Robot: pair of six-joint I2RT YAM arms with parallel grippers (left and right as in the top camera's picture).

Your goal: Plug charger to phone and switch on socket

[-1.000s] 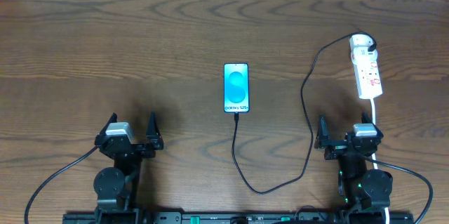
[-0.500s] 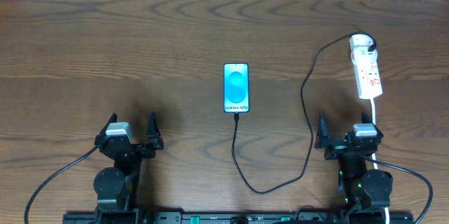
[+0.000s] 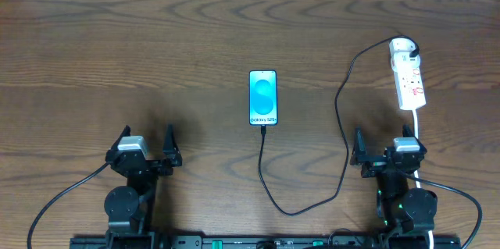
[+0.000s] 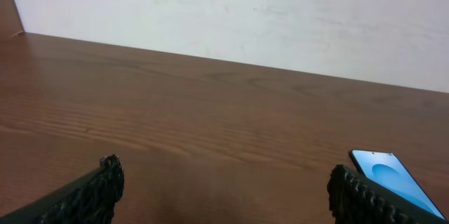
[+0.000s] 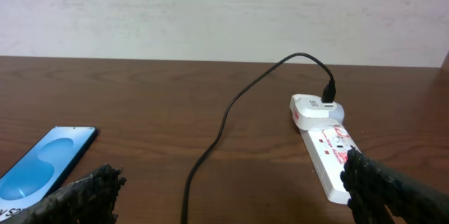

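Table (image 3: 156, 46): one phone (image 3: 263, 97), one charger (image 3: 260, 159), one socket (image 3: 409, 77); left hand (image 3: 147, 133), right hand (image 3: 382, 136) agape.

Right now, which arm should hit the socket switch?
Right. The socket lies just ahead of the right end effector; the left end effector sits across the table, with the phone between.

You will find the phone (image 3: 263, 97) flat at the middle of the table (image 3: 156, 38), with the socket (image 3: 408, 79) well apart at its 3 o'clock, lying along the 12-to-6 line. The charger (image 3: 341, 116) meets the phone's 6 o'clock edge, loops toward 5 o'clock, then climbs between phone and socket to the socket's 12 o'clock end. The left gripper (image 3: 147, 136) stands at the phone's 8 o'clock; the right gripper (image 3: 383, 141) is at 4 o'clock, just below the socket.
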